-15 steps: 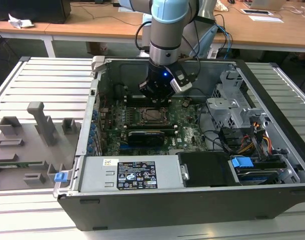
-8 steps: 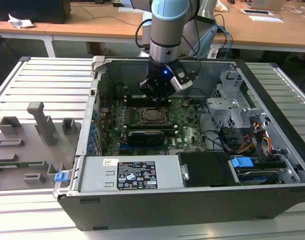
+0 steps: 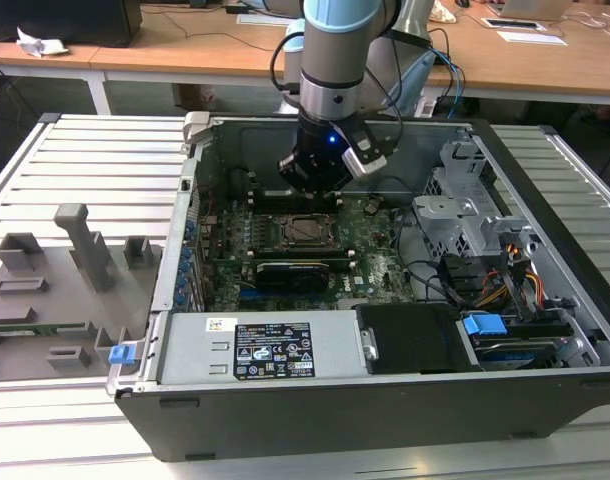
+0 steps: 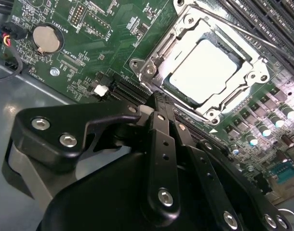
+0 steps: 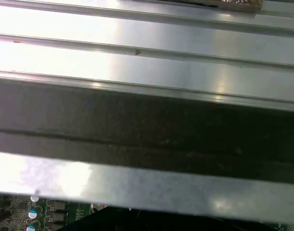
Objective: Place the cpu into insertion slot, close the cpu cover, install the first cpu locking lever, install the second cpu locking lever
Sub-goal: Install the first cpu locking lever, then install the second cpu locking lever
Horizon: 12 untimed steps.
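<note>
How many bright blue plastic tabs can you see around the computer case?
2. One blue tab sits at the case's front corner on the exterior view's left; the other blue tab tops the drive bay on the exterior view's right. Others may be hidden behind cables or the arm.

A black-and-white rectangular sticker (image 3: 273, 352) and a small white sticker (image 3: 221, 324) sit on the grey metal power-supply box (image 3: 195, 350). Fine white lettering marks the green circuit board (image 4: 89, 29) beside the round silver coin cell (image 4: 46, 39). Some of it is legible.
</note>
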### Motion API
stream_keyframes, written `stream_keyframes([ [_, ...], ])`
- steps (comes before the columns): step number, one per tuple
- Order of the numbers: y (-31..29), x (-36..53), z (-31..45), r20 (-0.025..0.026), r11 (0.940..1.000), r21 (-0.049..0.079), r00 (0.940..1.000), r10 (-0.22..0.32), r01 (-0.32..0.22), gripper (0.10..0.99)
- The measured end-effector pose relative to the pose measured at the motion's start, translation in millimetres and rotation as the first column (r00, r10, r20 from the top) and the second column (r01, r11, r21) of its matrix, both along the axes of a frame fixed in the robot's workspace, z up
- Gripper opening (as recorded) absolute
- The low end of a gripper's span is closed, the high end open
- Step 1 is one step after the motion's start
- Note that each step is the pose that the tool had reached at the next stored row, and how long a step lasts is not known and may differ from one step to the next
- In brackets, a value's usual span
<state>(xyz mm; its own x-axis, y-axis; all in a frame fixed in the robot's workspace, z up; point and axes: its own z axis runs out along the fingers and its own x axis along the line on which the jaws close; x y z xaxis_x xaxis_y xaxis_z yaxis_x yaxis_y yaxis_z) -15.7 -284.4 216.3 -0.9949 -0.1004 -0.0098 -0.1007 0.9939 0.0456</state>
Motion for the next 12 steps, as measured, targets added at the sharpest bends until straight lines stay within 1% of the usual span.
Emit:
stream_keyframes([
  [12,-3.8,0.1,0.0,0.0,1.0,0.0,1.0,0.0,0.0,0.106],
])
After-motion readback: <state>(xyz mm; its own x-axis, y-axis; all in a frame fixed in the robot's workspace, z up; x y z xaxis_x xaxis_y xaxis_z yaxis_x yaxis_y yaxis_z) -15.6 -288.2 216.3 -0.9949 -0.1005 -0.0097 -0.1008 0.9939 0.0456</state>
